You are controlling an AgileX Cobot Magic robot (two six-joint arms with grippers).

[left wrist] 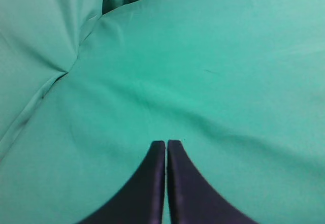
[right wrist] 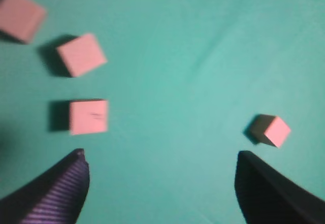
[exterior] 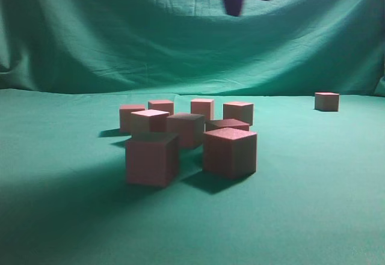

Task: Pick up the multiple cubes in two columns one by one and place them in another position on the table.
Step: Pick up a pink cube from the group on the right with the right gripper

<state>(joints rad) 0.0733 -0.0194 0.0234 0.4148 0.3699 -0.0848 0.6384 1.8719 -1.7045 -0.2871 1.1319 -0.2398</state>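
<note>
The right gripper [right wrist: 160, 183] has its jaws spread wide with nothing between them, high over the table [right wrist: 203, 56], likely free to go down for another cube. The lone cube [right wrist: 270, 130] sits just past its right finger, well apart from the group of cubes [exterior: 186, 136], so it looks like the one already put in the new spot. Around the lone cube the cloth is bare, with lots of room. The left gripper [left wrist: 166, 145] is pressed closed, holding nothing, resting away from the cubes

The exterior camera looks across the table [exterior: 60, 217] from somewhat above; the right wrist camera looks down on the same cubes [right wrist: 88, 116].
</note>
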